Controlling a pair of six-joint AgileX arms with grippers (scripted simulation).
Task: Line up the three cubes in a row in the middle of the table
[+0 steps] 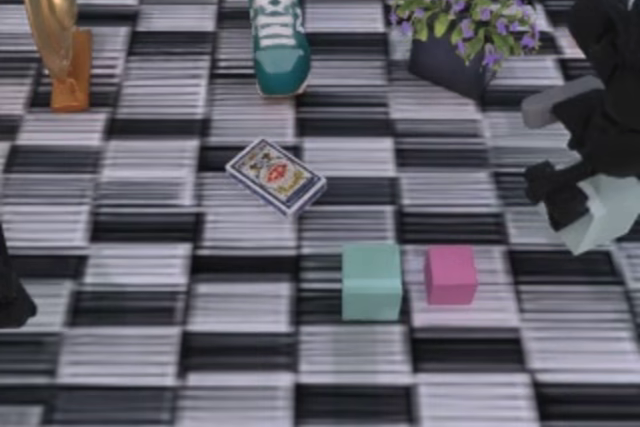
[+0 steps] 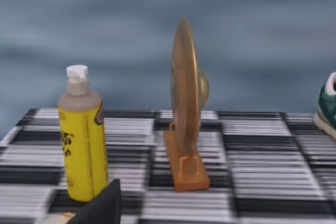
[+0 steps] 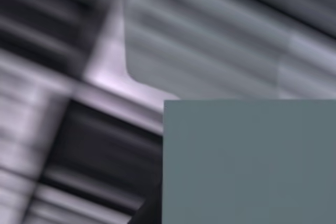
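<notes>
- Carrying the larger pale mint matte cube [image 1: 612, 209], the right gripper [image 1: 585, 209] hangs at the 3 o'clock edge of the black, white and grey striped checkerboard table [image 1: 150, 277], fingers clamped on the block, which sits tilted in the grasp.
- Close up, the right wrist view is filled by a flat grey-green face of that cube [image 3: 247, 161], with blurred stripes of the table [image 3: 63, 77] behind it; I judge it lifted off the surface, though the gap itself is hard to see.
- Key relation now: the row lies at about 8 o'clock from the held cube. The small pink matte cube [image 1: 449, 274] is the nearer one, and the mid-sized teal matte cube [image 1: 371, 281] stands just beside it at its 9 o'clock, a narrow gap between them.
- That pair runs along the 9-to-3 line, so the open slot looks to be at the pink cube's 3 o'clock, between it and the gripper.
- Right arm is plainly the nearer; the left arm is parked at the 9 o'clock edge, its wrist view looking toward 12 o'clock, and I cannot tell how its fingers stand.
- Risk, as I read it: the tilted cube may land askew and nudge the pink one.
</notes>
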